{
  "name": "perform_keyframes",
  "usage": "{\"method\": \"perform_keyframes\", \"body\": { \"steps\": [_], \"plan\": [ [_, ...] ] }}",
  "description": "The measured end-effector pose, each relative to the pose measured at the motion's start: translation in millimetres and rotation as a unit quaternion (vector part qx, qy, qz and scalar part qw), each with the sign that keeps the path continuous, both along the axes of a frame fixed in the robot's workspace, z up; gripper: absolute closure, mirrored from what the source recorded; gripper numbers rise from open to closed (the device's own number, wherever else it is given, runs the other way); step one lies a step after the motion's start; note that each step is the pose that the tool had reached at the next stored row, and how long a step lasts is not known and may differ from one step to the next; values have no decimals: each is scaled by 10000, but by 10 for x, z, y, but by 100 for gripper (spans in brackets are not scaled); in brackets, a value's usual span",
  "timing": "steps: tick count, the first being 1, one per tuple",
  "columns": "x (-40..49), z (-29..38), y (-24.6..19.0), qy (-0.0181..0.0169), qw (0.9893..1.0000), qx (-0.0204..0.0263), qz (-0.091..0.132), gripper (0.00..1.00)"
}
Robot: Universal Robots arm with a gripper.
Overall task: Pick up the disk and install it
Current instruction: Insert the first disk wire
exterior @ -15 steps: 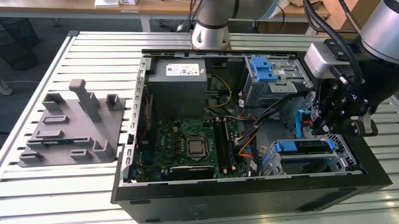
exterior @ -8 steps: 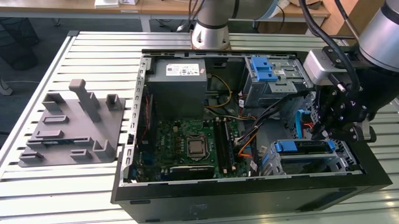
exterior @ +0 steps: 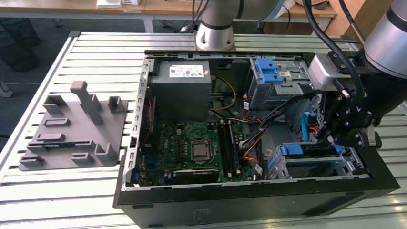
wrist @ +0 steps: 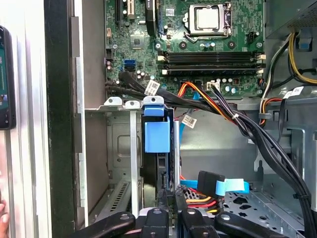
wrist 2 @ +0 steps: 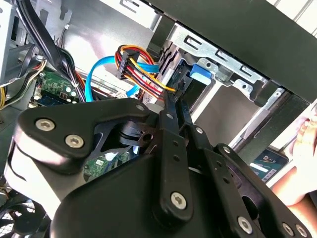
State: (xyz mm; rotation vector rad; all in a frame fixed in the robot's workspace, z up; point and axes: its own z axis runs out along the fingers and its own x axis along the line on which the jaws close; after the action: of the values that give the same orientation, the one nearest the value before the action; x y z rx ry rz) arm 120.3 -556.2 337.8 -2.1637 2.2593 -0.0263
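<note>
Down at the computer case's (exterior: 190, 202) front corner, your gripper (wrist: 168, 208) is empty beside the disk (wrist: 157, 136), which already sits in the drive cage (wrist: 116, 148).

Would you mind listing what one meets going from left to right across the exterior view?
Grey fixture block → motherboard inside the open computer case → blue-framed disk in the drive cage → gripper on the arm.

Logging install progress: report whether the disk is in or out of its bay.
In: the disk stands in the metal drive bay, blue carrier tab out, claw beside it.
</note>
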Motion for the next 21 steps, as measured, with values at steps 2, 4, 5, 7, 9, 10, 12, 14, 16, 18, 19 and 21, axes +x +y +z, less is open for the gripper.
{"method": "perform_keyframes", "body": {
  "steps": [2,4,5,7,9,10,12,14,16,18,19,21],
  "plan": [
    [0,-2,0,0,10000,1,-1,83],
    [0,-3,0,4,10000,15,-1,83],
    [1,-3,0,13,10000,29,-2,83],
    [7,-2,0,46,10000,37,-8,83],
    [18,-3,-5,64,10000,37,-24,83],
    [22,-5,-6,67,10000,38,-35,83],
    [23,-10,-11,69,10000,38,-59,83],
    [24,-17,-19,69,9999,37,-83,83],
    [24,-27,-25,69,9999,38,-100,83],
    [24,-32,-27,69,9999,36,-117,83],
    [24,-35,-28,69,9999,36,-125,83],
    [24,-39,-30,69,9999,36,-133,83]
  ]
}}
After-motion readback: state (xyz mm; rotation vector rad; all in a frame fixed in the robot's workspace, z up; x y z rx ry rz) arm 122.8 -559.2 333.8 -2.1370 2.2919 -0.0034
